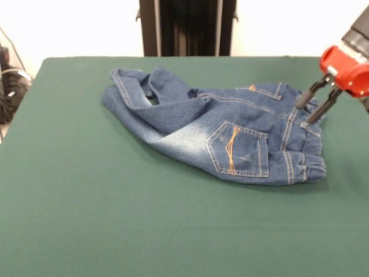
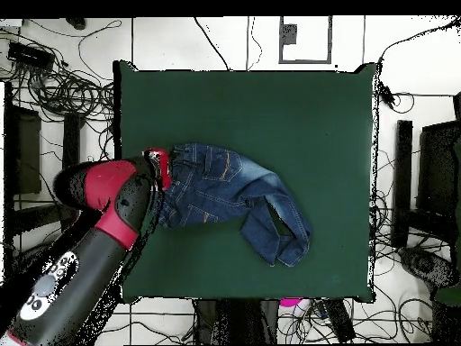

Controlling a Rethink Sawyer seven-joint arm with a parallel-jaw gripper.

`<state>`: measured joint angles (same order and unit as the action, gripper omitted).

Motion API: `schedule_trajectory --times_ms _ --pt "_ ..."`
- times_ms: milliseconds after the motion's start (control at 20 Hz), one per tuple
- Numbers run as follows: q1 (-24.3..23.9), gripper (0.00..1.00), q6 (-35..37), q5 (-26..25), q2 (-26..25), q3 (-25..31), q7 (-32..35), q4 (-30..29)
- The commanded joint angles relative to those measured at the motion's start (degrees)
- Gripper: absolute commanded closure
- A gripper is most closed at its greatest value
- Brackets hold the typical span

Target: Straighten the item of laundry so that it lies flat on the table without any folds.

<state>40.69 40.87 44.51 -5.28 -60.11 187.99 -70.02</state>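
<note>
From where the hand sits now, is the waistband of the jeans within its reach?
Probably yes. The hand is open right at the waistband end of the jeans, with nothing between them on the table.

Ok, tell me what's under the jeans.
Only the green table shows around the jeans; they lie directly on it. Part of the jeans is folded over itself, so the denim beneath and the covered cloth cannot be seen. The gripper is at the waistband end.
</note>
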Motion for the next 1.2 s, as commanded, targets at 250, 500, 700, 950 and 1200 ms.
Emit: schedule_trajectory --times_ms 250,500,700,950,1200 --pt "-3.63 0.00 8.03 1.24 3.61 20.37 4.31 0.23" --pt "-4.67 0.00 6.84 0.77 4.83 22.93 4.78 -0.18" --pt "-5.39 0.00 7.23 0.16 6.56 24.41 4.88 -1.97" --pt "-5.73 0.00 9.34 -2.07 8.38 23.75 4.51 -4.90" --pt "-6.91 0.00 5.28 -2.90 7.82 24.95 2.57 -6.09"
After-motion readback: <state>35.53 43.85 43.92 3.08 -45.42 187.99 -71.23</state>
